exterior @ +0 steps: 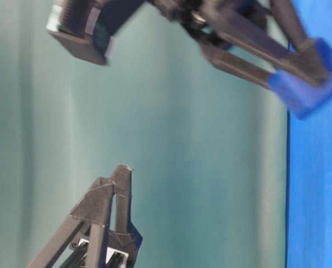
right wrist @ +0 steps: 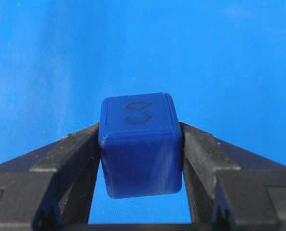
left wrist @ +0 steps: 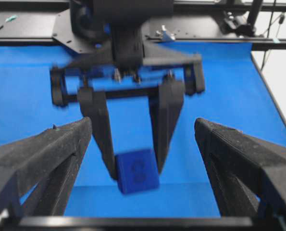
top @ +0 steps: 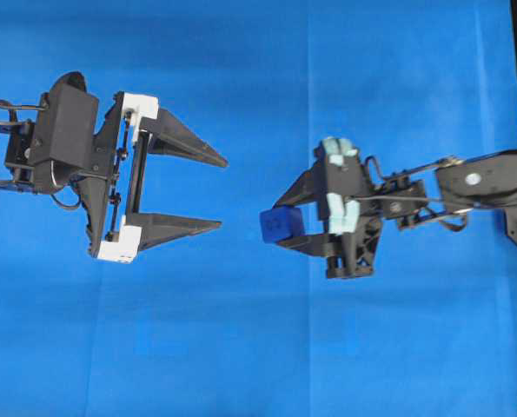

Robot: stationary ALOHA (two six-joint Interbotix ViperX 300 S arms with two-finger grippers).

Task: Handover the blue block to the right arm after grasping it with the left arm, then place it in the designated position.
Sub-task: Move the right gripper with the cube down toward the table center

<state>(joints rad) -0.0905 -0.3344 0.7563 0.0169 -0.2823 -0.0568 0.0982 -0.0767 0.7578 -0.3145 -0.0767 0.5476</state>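
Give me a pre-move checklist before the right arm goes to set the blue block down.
1. Blue block held between the fingers of the right end effector: ok, both fingers press its sides.
2. Grip centred on the block: ok in the right wrist view, where the fingers meet opposite faces about midway up.
3. Left end effector released and open: ok, its jaws stand wide with nothing between them.
4. Gap between the two end effectors: ok, the overhead view shows blue cloth between them.
5. Designated spot visible: cannot tell, no marker shows on the cloth.
6. Block off the cloth: ok, the table-level view shows it carried in the air.
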